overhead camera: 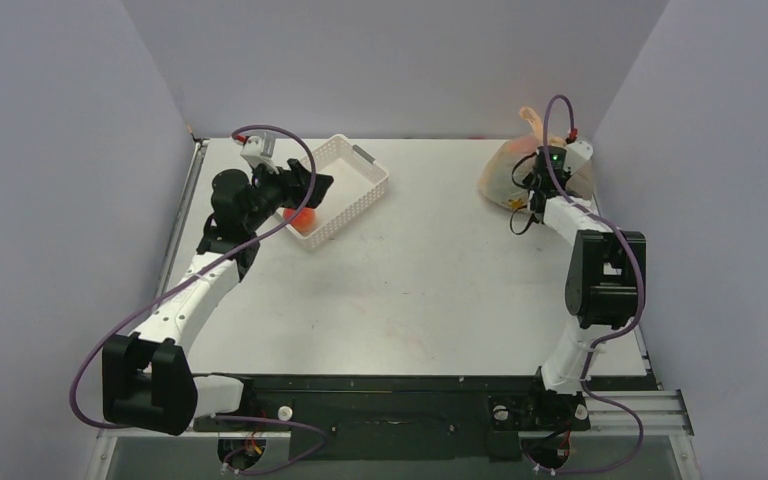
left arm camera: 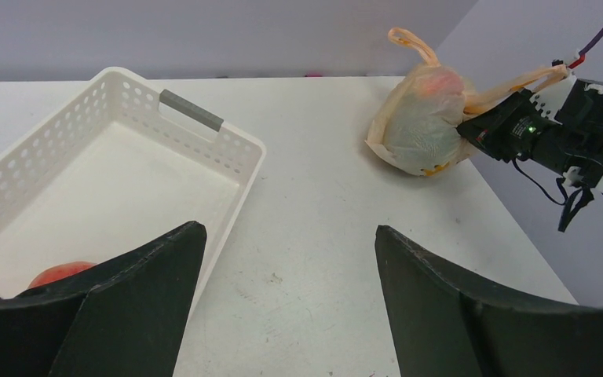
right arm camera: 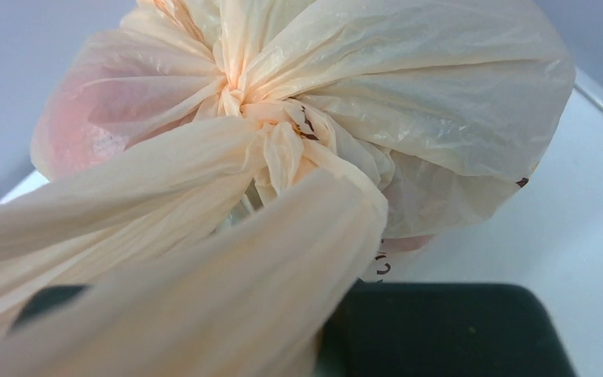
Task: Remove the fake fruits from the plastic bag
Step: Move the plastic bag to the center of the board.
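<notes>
Now right jaws grip the plastic bag (overhead camera: 506, 176) handle; left jaws gape above basket (left arm camera: 245, 146).

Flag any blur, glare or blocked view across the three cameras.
Top external: even soft light, sharp, no glare. Left wrist: dark fingers of the left gripper loom soft-edged at the bottom, hiding part of the white basket; table beyond crisp. Right wrist: the plastic bag fills the frame, knot sharp, near handle blurred.
</notes>
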You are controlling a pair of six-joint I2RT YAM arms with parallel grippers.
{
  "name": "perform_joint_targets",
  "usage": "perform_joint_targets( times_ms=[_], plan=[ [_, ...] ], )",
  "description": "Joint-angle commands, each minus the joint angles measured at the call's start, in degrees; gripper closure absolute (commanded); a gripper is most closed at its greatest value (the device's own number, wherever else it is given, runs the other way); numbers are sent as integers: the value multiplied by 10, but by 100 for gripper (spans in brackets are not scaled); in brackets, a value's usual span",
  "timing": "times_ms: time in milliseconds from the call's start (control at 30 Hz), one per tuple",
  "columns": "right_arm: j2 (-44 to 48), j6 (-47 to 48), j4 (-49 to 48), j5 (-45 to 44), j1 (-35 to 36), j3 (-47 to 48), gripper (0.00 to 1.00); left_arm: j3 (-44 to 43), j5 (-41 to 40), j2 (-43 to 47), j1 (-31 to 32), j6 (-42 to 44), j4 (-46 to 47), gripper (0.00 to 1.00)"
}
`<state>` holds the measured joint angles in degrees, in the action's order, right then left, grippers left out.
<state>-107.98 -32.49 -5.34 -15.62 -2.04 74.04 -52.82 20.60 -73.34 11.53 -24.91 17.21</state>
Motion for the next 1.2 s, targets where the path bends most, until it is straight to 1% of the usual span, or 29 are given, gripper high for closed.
perform_joint_targets(
  times_ms=[0, 200, 367, 467, 500, 533, 567, 600, 633, 667, 700, 733, 833, 867, 933, 967, 1033, 1067, 1100, 1133, 1167],
  plan=[
    [64, -22, 21, -16, 49, -69, 100, -20, 9, -6, 0, 0, 21, 23],
    [139, -21, 49, -46, 136, -147, 100, -23, 18, -21, 2, -7, 21, 23],
    [210, -18, 77, -109, 257, -221, 100, -25, 33, -36, 4, -22, 29, 23],
    [253, -26, 68, -119, 319, -265, 100, -26, 35, -44, 8, -24, 30, 23],
    [261, -32, 73, -128, 352, -281, 100, -26, 35, -45, 13, -22, 29, 23],
    [274, -35, 75, -132, 387, -288, 100, -26, 33, -48, 18, -17, 22, 23],
    [282, -45, 78, -140, 404, -303, 100, -28, 25, -50, 28, 0, 16, 23],
    [295, -51, 77, -144, 440, -310, 100, -36, 18, -55, 36, 12, -8, 23],
    [301, -62, 68, -147, 457, -327, 100, -43, -1, -58, 53, 40, -25, 24],
    [310, -74, 64, -148, 491, -334, 100, -59, -25, -65, 60, 54, -63, 25],
    [313, -81, 60, -153, 505, -346, 100, -67, -36, -72, 76, 78, -81, 25],
    [318, -92, 59, -162, 536, -351, 100, -81, -58, -75, 82, 87, -121, 27],
    [330, -113, 49, -211, 601, -371, 100, -90, -76, -80, 104, 101, -140, 28],
    [336, -122, 39, -227, 627, -378, 100, -91, -73, -81, 107, 100, -142, 28],
    [347, -130, 6, -233, 656, -414, 100, -92, -58, -82, 117, 93, -142, 28],
    [350, -132, -14, -232, 663, -422, 97, -92, -52, -84, 120, 90, -142, 28],
    [368, -124, -30, -225, 677, -439, 88, -95, -45, -89, 137, 101, -155, 28],
    [373, -122, -28, -224, 678, -443, 85, -97, -50, -90, 152, 108, -162, 28],
    [386, -121, -25, -225, 676, -444, 78, -104, -55, -94, 161, 125, -181, 28],
    [393, -118, -18, -225, 674, -446, 75, -108, -65, -95, 178, 140, -192, 29],
    [409, -115, -14, -225, 669, -446, 69, -112, -70, -96, 185, 146, -207, 29]
  ],
)
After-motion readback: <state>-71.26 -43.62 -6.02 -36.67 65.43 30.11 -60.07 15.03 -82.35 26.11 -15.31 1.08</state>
